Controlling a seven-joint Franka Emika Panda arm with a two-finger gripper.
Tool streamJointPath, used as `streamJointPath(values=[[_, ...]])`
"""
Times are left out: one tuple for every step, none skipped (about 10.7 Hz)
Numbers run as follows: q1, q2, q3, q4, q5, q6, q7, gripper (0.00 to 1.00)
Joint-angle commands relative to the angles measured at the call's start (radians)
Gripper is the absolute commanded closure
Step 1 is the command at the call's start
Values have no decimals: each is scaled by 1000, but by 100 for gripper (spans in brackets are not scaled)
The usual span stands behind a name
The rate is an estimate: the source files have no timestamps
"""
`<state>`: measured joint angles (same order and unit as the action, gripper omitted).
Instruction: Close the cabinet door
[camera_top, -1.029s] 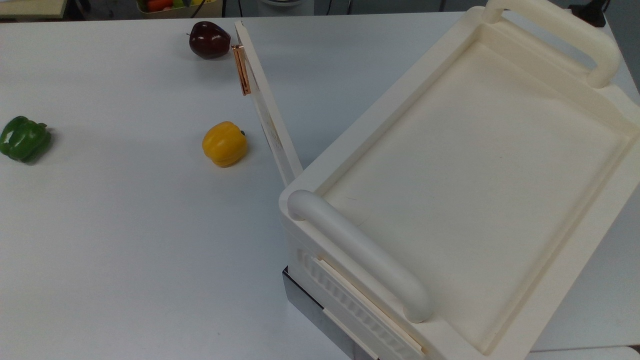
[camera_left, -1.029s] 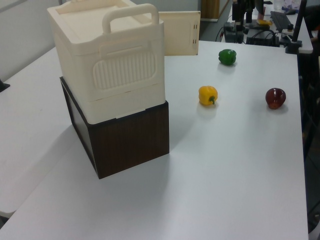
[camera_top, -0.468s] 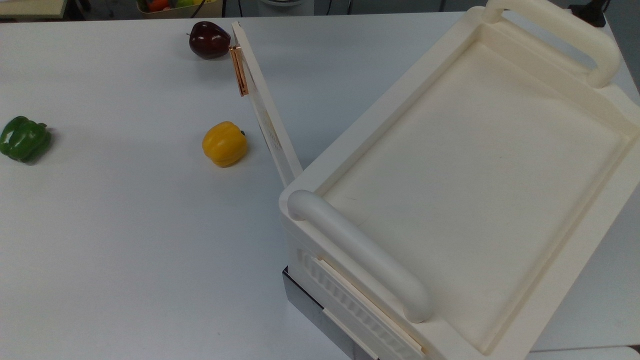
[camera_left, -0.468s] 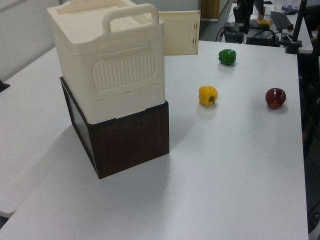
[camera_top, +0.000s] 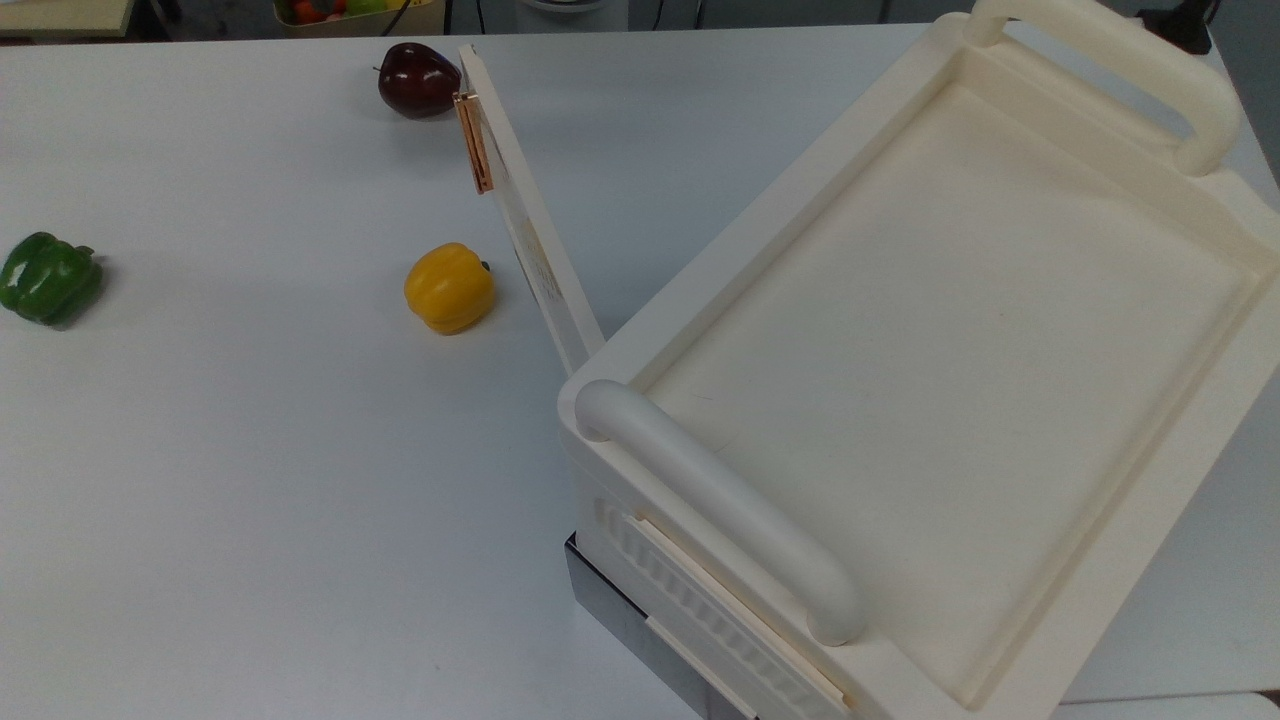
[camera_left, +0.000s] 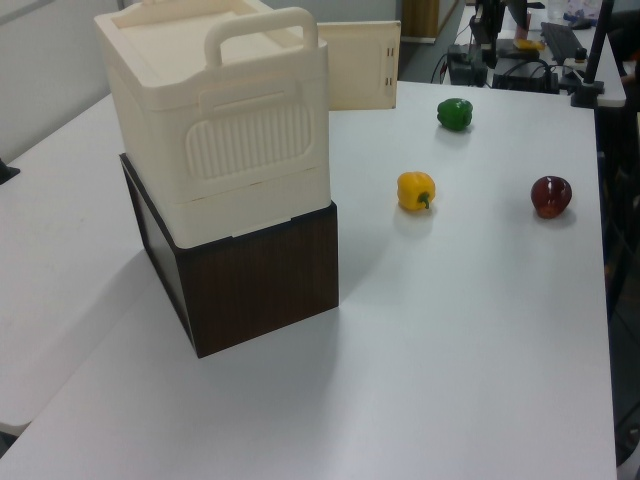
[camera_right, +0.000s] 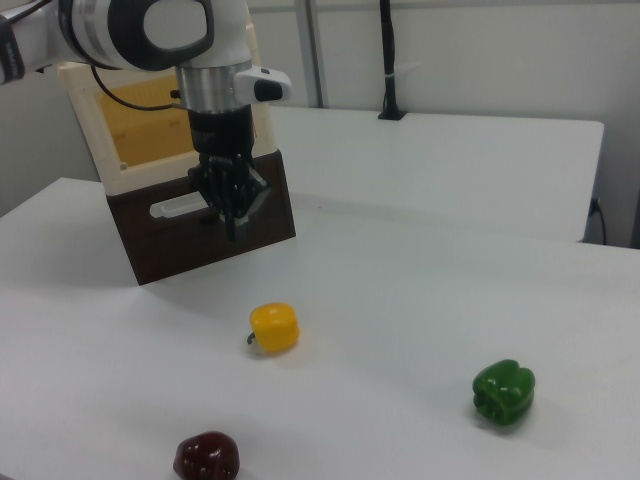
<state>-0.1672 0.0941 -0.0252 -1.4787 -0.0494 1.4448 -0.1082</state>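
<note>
The cabinet (camera_top: 940, 330) is a large cream box with two tubular handles, resting on a dark wooden base (camera_left: 260, 280). Its cabinet door (camera_top: 535, 240) stands swung open, reaching toward the top view's upper left, with the copper strip handle (camera_top: 474, 142) near its free end. In the left view the cabinet door (camera_left: 358, 66) sticks out behind the cabinet (camera_left: 215, 120). In the right view the cabinet (camera_right: 90, 135) shows an orange-lit open inside, and my gripper (camera_right: 232, 228) hangs pointing down in front of the wooden base, holding nothing I can make out.
A yellow pepper (camera_top: 449, 287) lies close beside the open door. A dark red apple (camera_top: 418, 80) sits near the door's free end, and a green pepper (camera_top: 48, 277) lies far to the top view's left. The white table (camera_top: 250, 500) has wide free room.
The door's free end and copper handle have shifted slightly toward the top view's left. The peppers and the cabinet have stayed where they were.
</note>
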Motion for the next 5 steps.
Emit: streamJointPath(values=[[-2,-7,-4,-18,6,63,-80,100],[0,2,-4,-18,19,124,-146,100],[-2,19,-2,-18,25,196,-239,100],[-3,22,-4,-18,32,233,-308,100],[-3,30,-4,-14,37,268,-374,100]])
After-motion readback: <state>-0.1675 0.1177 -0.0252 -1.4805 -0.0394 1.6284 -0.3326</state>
